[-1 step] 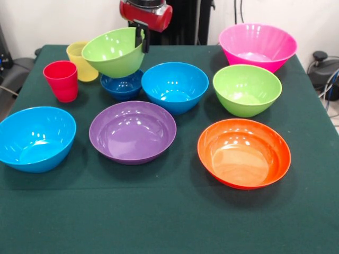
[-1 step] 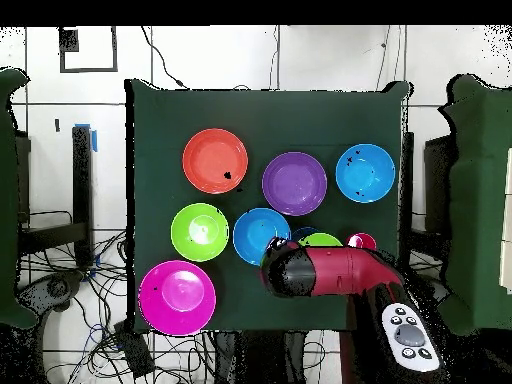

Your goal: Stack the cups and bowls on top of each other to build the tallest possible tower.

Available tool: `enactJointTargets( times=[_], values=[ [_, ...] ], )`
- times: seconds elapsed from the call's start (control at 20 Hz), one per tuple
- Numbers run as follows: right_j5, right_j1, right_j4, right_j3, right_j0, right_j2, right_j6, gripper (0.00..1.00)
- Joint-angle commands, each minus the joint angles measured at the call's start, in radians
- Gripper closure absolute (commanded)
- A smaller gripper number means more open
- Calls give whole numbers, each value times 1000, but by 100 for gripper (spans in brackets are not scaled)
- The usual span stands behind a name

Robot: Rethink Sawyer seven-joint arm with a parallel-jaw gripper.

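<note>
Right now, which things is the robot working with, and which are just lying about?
Job: red cup, yellow cup, held green bowl, other green bowl, middle blue bowl, edge blue bowl, dark blue bowl, purple bowl, orange bowl, pink bowl.
Lying about: cables.

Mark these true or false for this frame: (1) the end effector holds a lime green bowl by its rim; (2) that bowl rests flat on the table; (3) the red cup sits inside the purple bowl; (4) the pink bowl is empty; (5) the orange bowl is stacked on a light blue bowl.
1. True: the end effector is clamped on the rim of a lime green bowl.
2. False: it is tilted and lifted, above the small dark blue bowl.
3. False: the red cup stands on the table, apart from the purple bowl.
4. True: the pink bowl holds nothing.
5. False: the orange bowl sits alone on the table.
</note>
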Motion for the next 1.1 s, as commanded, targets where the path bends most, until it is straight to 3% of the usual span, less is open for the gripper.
enactJointTargets(
  times=[0.05, 1.1],
  values=[
    [-63, 68, -80, -45, -9, 39, -45, 100],
    [-63, 61, -64, -44, 6, 36, -21, 100]
  ],
)
